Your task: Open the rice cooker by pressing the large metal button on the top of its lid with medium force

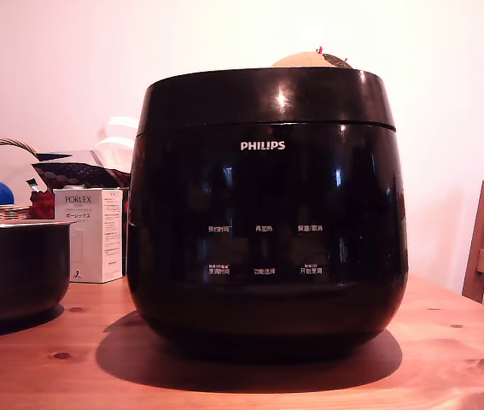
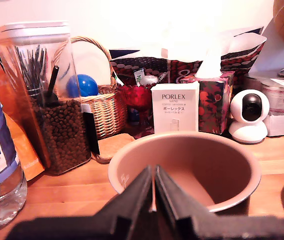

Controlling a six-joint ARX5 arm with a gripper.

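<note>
Rice cooker (image 1: 267,213) sat mid-table (image 1: 224,376) in the exterior view, filling most of the frame, PHILIPS lettering facing the cam; lid (image 1: 263,96) was down & seated, seam closed all round as far as visible. The metal button wasn't visible from this low angle, presumably on the lid's top face. Smaller dark pot (image 1: 15,265) stood at 9 o'clock of the cooker, apart from it, PORLEX box (image 1: 88,235) behind. Gripper (image 2: 155,197) showed only in the wrist view: fingers pinched together, just a thin slit between, nothing held. It looked across the pot's brown inside (image 2: 184,170) toward the box (image 2: 175,107), basket (image 2: 99,107) & small white camera (image 2: 249,114). Cooker wasn't in that view, so it lay off the gripper's pointing line; my guess is the arm must swing toward the cooker, rise over the lid, then push straight down
</note>
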